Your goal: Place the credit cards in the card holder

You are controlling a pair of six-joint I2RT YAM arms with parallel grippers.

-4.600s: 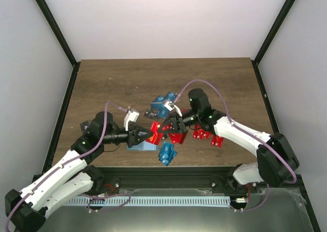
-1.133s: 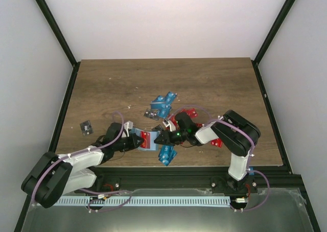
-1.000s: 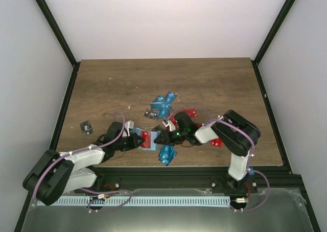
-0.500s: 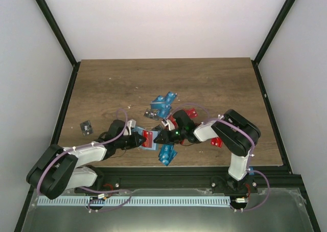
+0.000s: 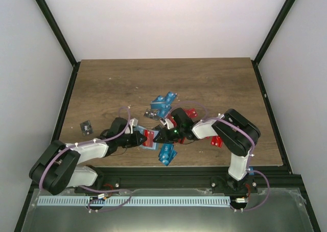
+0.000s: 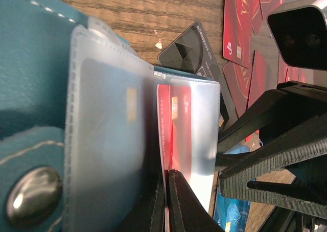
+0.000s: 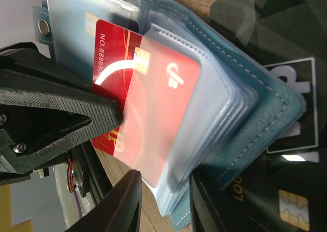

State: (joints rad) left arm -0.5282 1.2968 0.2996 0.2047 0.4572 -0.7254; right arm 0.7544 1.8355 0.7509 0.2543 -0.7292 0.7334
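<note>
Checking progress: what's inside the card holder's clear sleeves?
The front sleeve of the card holder has a red card partly in, its end sticking out where the left claw pinches it. A sleeve behind shows a second card with a chip. What the deeper sleeves hold is covered.

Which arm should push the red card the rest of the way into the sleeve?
Left. The left hand pinches the red card, which is half inside the sleeve; the right hand is busy steadying the card holder.
</note>
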